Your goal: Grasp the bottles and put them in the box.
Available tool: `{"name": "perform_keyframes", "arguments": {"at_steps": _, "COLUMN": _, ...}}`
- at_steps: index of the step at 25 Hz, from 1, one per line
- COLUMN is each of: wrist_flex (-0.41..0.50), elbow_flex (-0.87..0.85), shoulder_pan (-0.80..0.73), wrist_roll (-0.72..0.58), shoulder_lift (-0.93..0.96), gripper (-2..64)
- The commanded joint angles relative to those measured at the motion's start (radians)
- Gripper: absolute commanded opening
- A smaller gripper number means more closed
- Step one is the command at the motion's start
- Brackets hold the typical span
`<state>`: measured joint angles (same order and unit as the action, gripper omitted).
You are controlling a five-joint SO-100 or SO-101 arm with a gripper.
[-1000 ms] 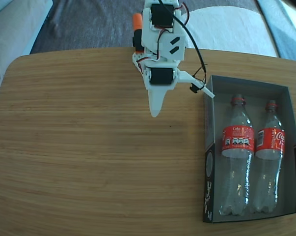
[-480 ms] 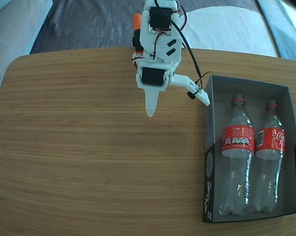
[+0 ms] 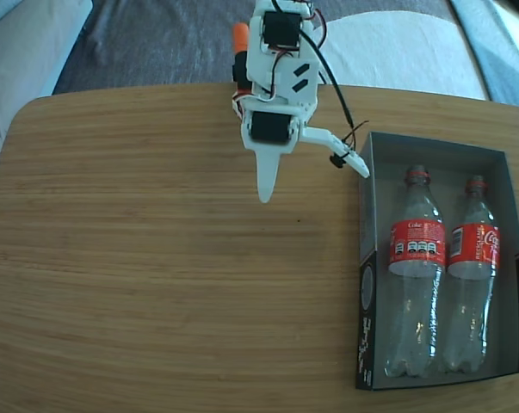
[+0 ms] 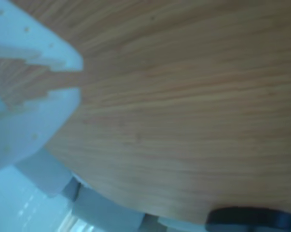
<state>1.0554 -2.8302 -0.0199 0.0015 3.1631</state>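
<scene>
The box (image 3: pixel 431 157) sits at the right edge of the table (image 3: pixel 156 284) in the fixed view, its long side running from the far edge toward the near right corner. Inside it lie 2 bottles side by side, necks pointing to the far edge. The left bottle (image 3: pixel 414 267) lies beside the box's left wall, and the right bottle (image 3: pixel 471 267) lies just beside it, near the right wall; their red labels appear to touch. Both rest flat on the dark floor of the box, which they nearly fill along its length.

The gripper (image 3: pixel 315 183) hangs over the table near the far edge, just left of the box's far left corner. Its fingers are spread wide apart and hold nothing: 1 long finger (image 3: pixel 266 176) points down toward the table, the other (image 3: pixel 341 155) reaches out to the right toward the box's corner.

The whole left and middle of the table is bare wood. The wrist view shows blurred wood grain, a white finger (image 4: pixel 29 82) at the left, and the table's edge at the bottom.
</scene>
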Motion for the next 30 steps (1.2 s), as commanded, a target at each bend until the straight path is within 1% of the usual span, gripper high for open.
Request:
{"name": "perform_keyframes", "arguments": {"at_steps": 1, "wrist_flex": 0.012, "elbow_flex": 0.017, "shoulder_pan": -0.049, "wrist_roll": -0.029, "shoulder_lift": 0.008, "gripper": -0.4}}
{"name": "perform_keyframes", "arguments": {"at_steps": 4, "wrist_flex": 0.015, "elbow_flex": 0.017, "shoulder_pan": -0.08, "wrist_roll": -0.057, "shoulder_lift": 0.008, "gripper": -0.4}}
{"name": "perform_keyframes", "arguments": {"at_steps": 8, "wrist_flex": 0.041, "elbow_flex": 0.023, "shoulder_pan": -0.121, "wrist_roll": -0.067, "shoulder_lift": 0.009, "gripper": -0.4}}
{"name": "perform_keyframes", "arguments": {"at_steps": 30, "wrist_flex": 0.041, "elbow_flex": 0.025, "shoulder_pan": -0.121, "wrist_roll": -0.06, "shoulder_lift": 0.011, "gripper": -0.4}}
